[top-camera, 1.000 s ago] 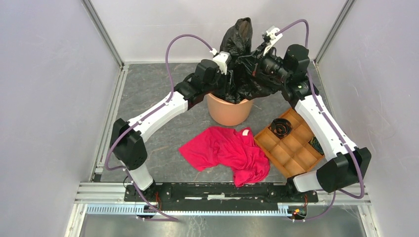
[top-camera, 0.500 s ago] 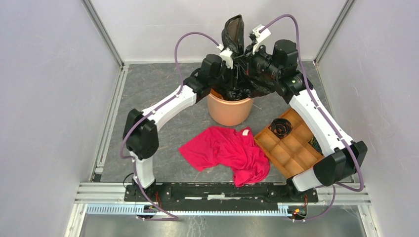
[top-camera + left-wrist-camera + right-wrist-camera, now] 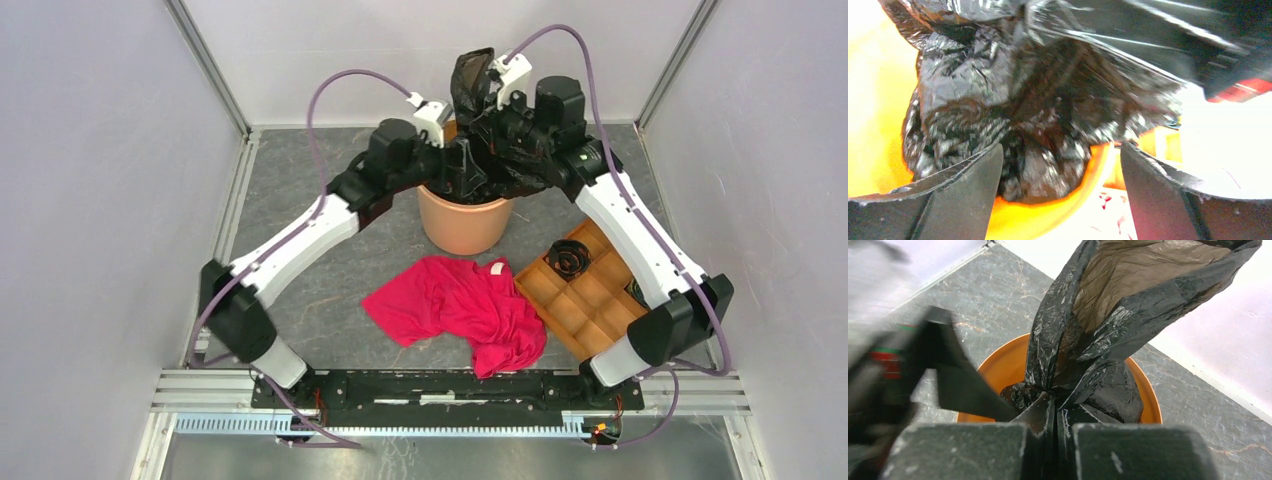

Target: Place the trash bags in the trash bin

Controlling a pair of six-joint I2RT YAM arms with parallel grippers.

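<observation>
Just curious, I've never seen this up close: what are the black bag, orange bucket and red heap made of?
Black bag: thin plastic film, glossy, judging by its fine crinkles and the light showing through. Orange bucket: probably rigid plastic, smooth and even-coloured. Red heap: soft cloth, matte, lying in loose folds.

Red garment (image 3: 455,303) lies just beside a brown tray (image 3: 590,300) (dark items (image 3: 570,257) inside).
</observation>
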